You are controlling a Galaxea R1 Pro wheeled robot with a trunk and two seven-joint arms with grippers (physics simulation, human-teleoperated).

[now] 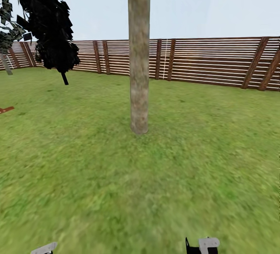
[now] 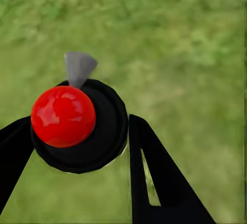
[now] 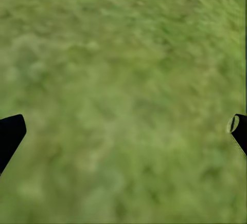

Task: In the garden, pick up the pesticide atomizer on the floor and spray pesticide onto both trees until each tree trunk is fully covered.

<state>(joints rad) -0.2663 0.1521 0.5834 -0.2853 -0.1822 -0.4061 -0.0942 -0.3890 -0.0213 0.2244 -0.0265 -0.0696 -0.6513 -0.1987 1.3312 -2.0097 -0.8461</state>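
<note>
Your left gripper (image 2: 77, 147) clamps the pesticide atomizer (image 2: 64, 116) facing the tree trunk (image 1: 139, 60) for spraying; your right gripper (image 3: 123, 131) hangs wide open, empty.

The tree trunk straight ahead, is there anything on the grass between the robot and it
Nothing visible does. In the head view, bare lawn runs up to the tree trunk. The left gripper holds the pesticide atomizer.

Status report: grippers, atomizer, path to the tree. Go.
Left gripper shut on pesticide atomizer. Right gripper open over lawn. Tree trunk dead ahead, nothing between.
</note>
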